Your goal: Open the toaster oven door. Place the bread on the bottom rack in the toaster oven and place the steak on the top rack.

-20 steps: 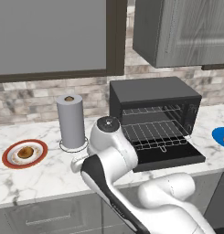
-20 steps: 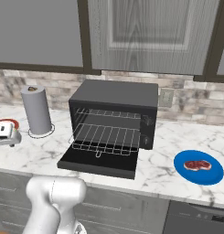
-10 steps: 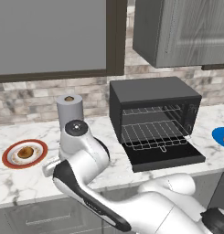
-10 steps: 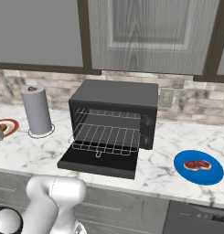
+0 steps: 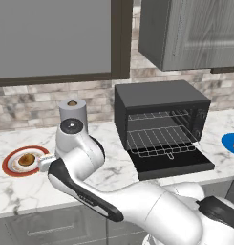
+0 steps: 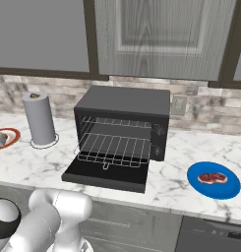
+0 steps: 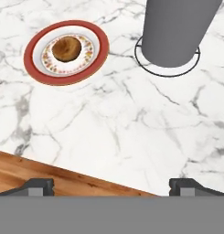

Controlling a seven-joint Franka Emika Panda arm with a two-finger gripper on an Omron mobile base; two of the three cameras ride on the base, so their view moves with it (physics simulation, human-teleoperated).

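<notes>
the toaster oven (image 5: 161, 103) stands on the marble counter (image 5: 113, 167) against the brick wall, and the toaster oven door (image 5: 173, 165) is folded down flat in front of it, so the inside is open. inside, the top rack (image 6: 123, 123) sits high in the cavity, and the bottom rack (image 6: 114, 150) is pulled a little forward over the door, with its small loop handle at the front edge. both racks carry nothing.

the bread (image 7: 66, 49) lies in the middle of a white plate with a red rim (image 7: 38, 68), on the counter well to the left of the oven. in the left base view the same bread (image 5: 26, 159) is seen on its plate just left of the arm. the steak (image 6: 212, 177) lies on a blue plate (image 6: 230, 189) on the counter to the right of the oven, apart from it.

a paper towel roll (image 6: 39, 119) stands upright on a ring holder between the red plate and the oven, near the red plate.

the gripper (image 7: 111, 186) hangs above the bare counter, close to the bread plate and the roll, and looks down on them. its two finger tips stand wide apart and there is nothing between them. a strip of wooden floor (image 7: 35, 176) shows past the counter edge in the hand view.
</notes>
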